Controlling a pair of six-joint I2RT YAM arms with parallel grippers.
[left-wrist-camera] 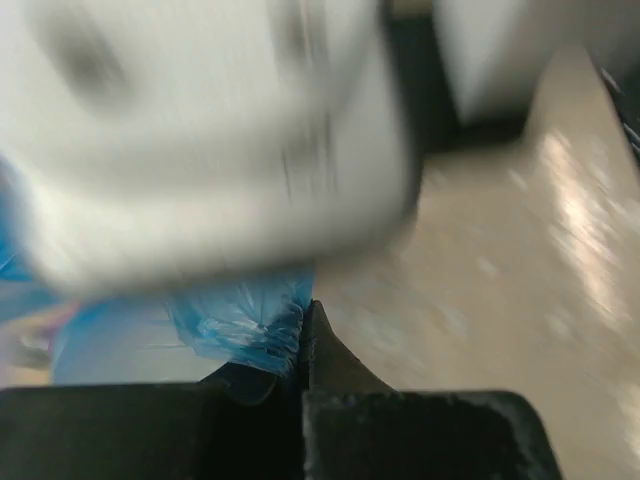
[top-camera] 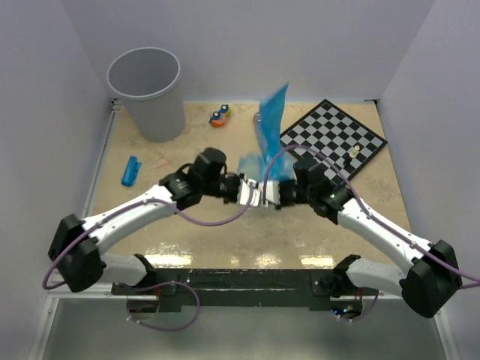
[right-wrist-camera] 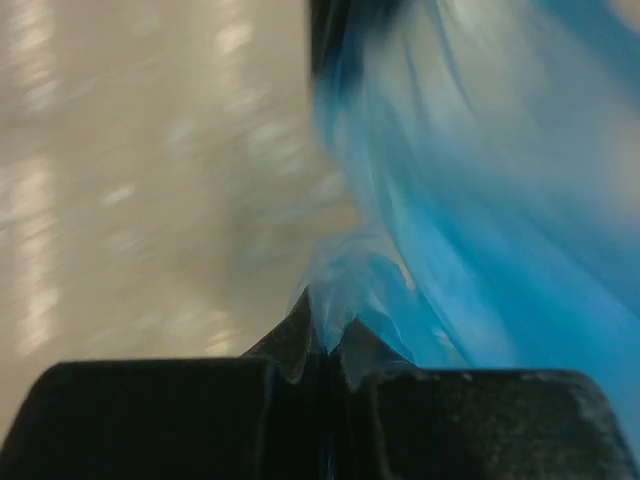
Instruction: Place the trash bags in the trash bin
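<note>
Left end effector (top-camera: 246, 190) and right end effector (top-camera: 274, 193) tip to tip, both clenched on the trash bags (top-camera: 270, 124), blue film fanned up beyond them, trash bin (top-camera: 154, 112) well off beyond the left one; probable risk: film tearing or slipping free if tugged apart.

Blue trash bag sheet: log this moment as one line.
left gripper shut on blue trash bag sheet | right gripper shut on it too | sheet lifted mid-table | trash bin far left, apart
</note>
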